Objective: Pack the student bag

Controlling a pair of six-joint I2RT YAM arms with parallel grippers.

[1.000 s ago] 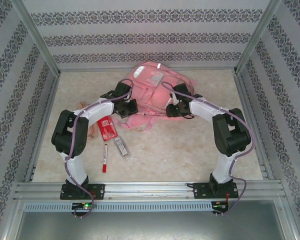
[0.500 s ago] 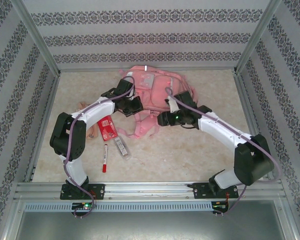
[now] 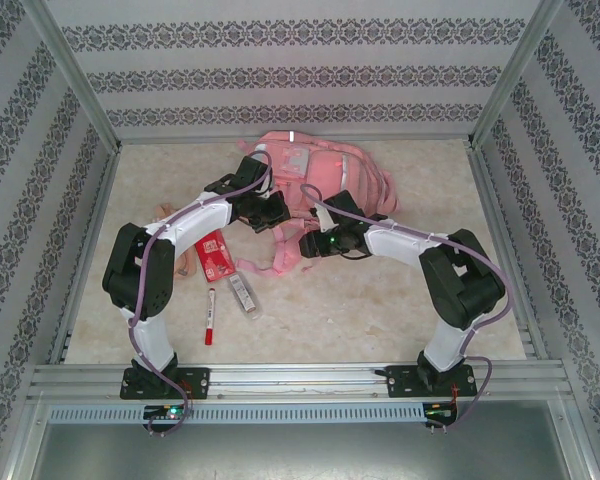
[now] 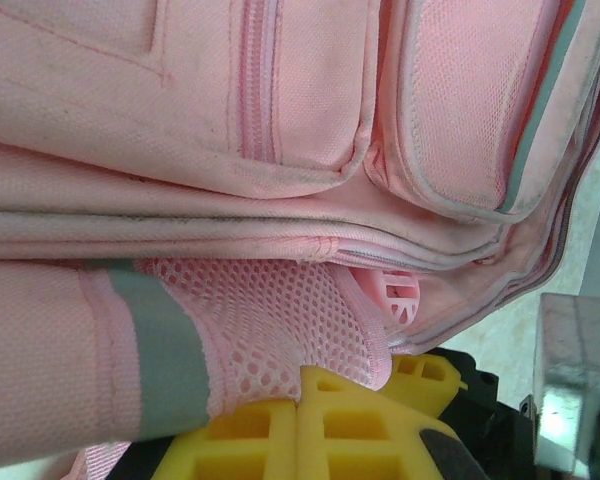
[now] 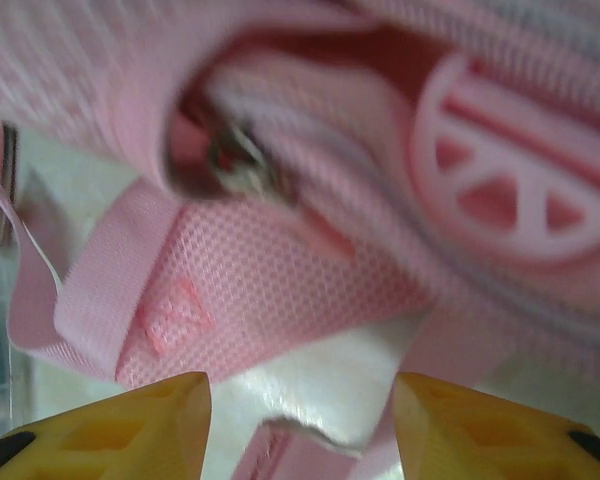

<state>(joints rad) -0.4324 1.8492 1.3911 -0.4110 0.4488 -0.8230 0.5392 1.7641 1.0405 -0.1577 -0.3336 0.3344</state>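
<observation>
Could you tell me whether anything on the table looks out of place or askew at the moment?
Nothing looks damaged or spilled. The student bag lies slumped flat, its straps sprawled toward the near edge, and a red packet and marker lie loose left of it, not yet packed.

The student bag [image 3: 325,170] is matt woven pink cloth with a mesh pocket [image 4: 280,330] and smooth grey strip [image 4: 160,360]; at 6 o'clock, the fingers [image 4: 350,435] are matt yellow plastic.
</observation>
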